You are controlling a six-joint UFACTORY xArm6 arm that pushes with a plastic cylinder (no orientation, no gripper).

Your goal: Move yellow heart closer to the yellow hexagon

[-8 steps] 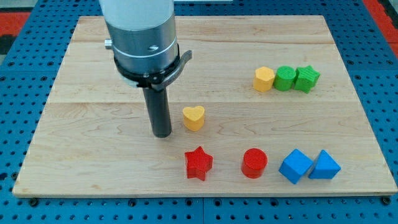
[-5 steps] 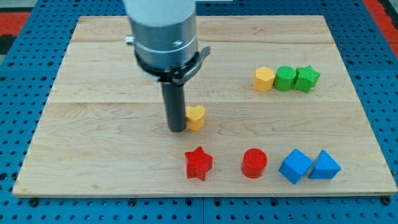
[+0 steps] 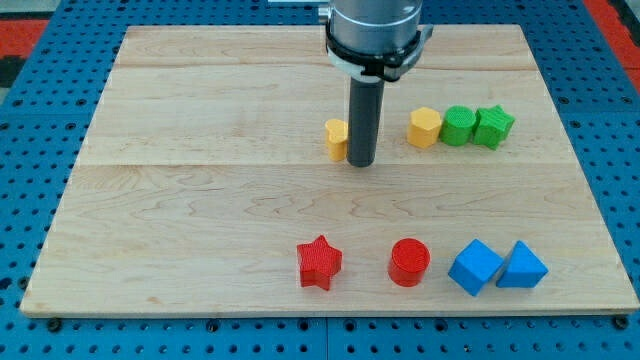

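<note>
A wooden board (image 3: 200,200) of light planks lies on a blue pegboard surface (image 3: 30,150). Toward the view's upper right, two green blocks sit touching each other — a round-edged green block (image 3: 459,125) and, on its right, a green star-like block (image 3: 494,126). Along the view's bottom runs a row: a red star (image 3: 319,263), a red cylinder (image 3: 409,262) well apart from it, then two blue blocks — a blue cube (image 3: 474,266) touching a blue wedge-like block (image 3: 522,266).
</note>
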